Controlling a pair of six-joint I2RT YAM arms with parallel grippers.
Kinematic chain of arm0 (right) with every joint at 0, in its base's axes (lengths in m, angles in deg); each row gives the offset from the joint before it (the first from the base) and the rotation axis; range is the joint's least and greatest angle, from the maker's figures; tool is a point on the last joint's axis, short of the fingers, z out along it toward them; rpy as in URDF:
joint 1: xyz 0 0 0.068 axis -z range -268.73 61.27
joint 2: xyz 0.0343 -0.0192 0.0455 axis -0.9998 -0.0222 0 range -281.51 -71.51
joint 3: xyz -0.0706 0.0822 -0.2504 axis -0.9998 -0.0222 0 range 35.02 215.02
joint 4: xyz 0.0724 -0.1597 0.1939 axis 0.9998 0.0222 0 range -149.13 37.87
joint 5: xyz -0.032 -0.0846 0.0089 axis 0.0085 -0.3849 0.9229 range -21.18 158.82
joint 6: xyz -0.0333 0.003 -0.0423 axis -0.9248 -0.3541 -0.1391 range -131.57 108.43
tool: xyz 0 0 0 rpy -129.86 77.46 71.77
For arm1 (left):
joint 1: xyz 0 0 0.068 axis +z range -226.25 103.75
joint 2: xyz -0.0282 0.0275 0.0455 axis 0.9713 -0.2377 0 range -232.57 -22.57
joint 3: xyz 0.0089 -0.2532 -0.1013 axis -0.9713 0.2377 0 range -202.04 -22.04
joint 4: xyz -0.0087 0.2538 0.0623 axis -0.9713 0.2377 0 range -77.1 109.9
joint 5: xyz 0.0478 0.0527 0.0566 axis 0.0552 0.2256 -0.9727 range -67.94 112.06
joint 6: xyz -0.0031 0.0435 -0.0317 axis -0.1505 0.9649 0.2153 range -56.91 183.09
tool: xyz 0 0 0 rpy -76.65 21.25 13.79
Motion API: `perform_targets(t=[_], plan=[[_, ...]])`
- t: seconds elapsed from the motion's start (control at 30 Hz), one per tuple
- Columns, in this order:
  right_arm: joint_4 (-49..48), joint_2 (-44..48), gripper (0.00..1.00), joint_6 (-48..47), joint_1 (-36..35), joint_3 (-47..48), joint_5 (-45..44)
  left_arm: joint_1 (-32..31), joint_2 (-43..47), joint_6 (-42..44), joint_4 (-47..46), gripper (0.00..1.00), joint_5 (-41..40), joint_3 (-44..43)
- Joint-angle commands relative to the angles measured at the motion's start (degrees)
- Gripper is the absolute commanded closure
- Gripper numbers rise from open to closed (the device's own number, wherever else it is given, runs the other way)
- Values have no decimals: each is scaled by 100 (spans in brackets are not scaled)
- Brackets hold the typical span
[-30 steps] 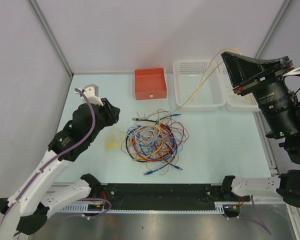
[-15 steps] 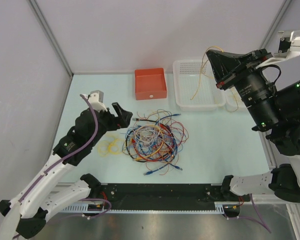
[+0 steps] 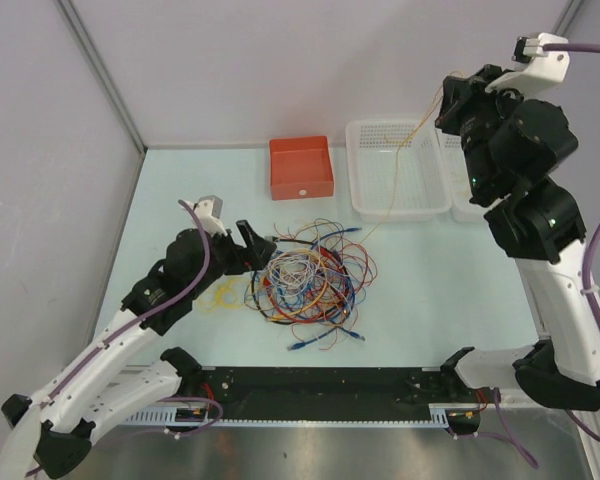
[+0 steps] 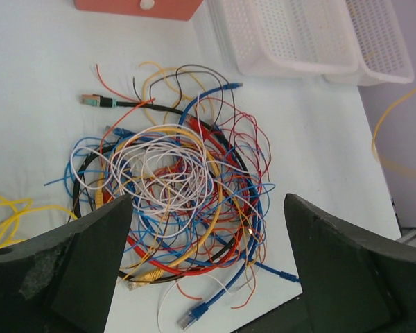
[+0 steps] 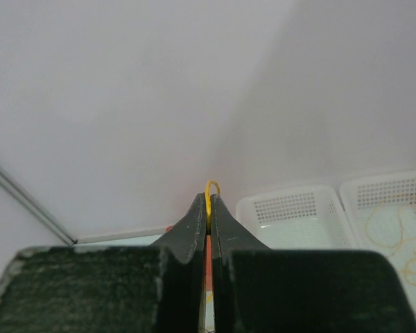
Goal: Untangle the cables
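Right now the cables (image 3: 310, 285) sit as one knotted heap in the middle of the surface (image 3: 450, 300), just fwd of the red box (image 3: 301, 167). White loops bunch at the ctr, w/ red, blue, orange and black strands ringed round them. A black cable (image 4: 97, 101) w/ a teal plug pokes out of the heap's far-left side. A blue plug end (image 4: 194, 316) lies at its near edge. A small yellow cable (image 3: 220, 292) lies just left of the heap; can't tell if it touches.

L jaws: spread wide, nothing btwn them, hovering well above the heap's left side. Both dark fingers (image 4: 76, 263) frame the tangle in the wrist view.

R jaws: pinched tight on a thin yellow strand (image 5: 209, 189), raised high above the far-right corner. That strand drops from the jaws across the left white tray (image 3: 397, 205) to the heap's far-right edge, hanging off the surface. The second white tray (image 5: 392, 191), right of the first, holds loose yellow coils (image 5: 395, 243).
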Motion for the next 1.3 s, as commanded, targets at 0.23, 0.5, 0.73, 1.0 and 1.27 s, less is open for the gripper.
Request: perform_targets(t=[0.23, 0.5, 0.73, 1.0, 1.27], plan=[[-788, -915, 100, 2440, 2784, 257, 641, 4, 177, -176, -243, 5, 545, 503], [-791, -2391, 100, 2442, 3656, 1793, 439, 4, 468, -607, -840, 5, 801, 1549], [-561, -3324, 100, 2495, 4184, 2113, 210, 4, 178, -563, -894, 5, 968, 1725], [-490, -4158, 100, 2407, 4378, 1874, -195, 4, -235, -589, -1008, 5, 1003, 1786], [-139, -4371, 0, 2836, 4431, 1988, -292, 4, -640, -642, -1087, 6, 1064, 1655]])
